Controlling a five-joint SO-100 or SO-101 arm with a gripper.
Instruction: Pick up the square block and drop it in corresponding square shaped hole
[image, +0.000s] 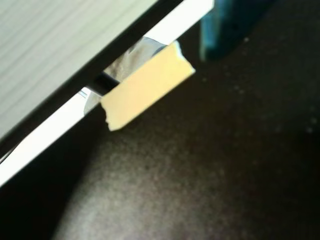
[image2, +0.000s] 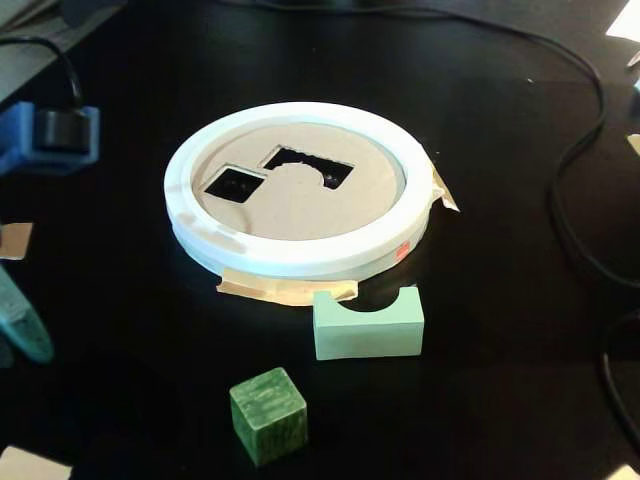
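In the fixed view a dark green square block (image2: 268, 414) stands on the black mat at the front. Behind it is a round white-rimmed sorter (image2: 290, 258) with a tan lid. The lid has a square hole (image2: 234, 184) on its left and an arch-shaped hole (image2: 308, 165) beside it. A teal part (image2: 20, 325) at the left edge looks like part of my gripper, far left of the block; one jaw tip shows. The wrist view shows part of a jaw and no block, with tan tape at the mat's edge.
A light green arch block (image2: 368, 328) lies in front of the sorter. A blue clamp (image2: 45, 135) sits at the left; my gripper's finger shows in the wrist view (image: 227, 27), near a tan tape piece (image: 147, 92) on the table edge. Black cables (image2: 575, 180) run on the right.
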